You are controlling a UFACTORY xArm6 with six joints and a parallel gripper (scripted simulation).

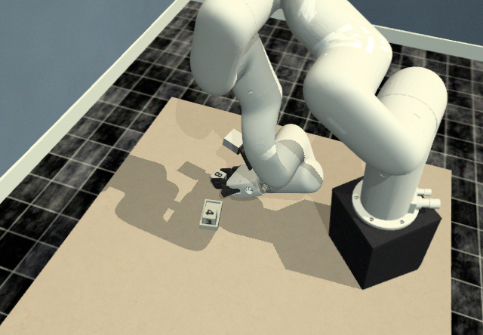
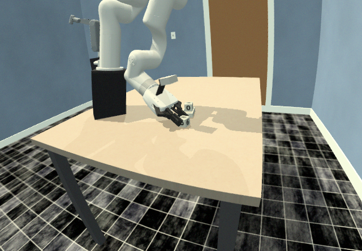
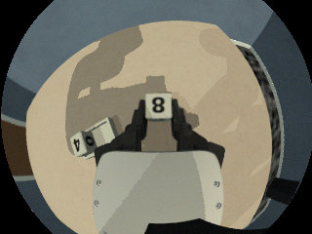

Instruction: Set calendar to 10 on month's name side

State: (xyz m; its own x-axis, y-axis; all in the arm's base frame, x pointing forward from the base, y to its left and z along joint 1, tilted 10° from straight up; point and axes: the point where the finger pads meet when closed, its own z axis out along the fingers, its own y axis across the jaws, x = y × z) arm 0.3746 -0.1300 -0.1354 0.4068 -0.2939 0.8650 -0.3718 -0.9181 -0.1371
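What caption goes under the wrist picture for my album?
Robot hand around the 8-topped number cube, tray nearby.

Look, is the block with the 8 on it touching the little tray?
Apart. The top view shows it best: the block is off to one side of the tray, with tabletop showing between them.
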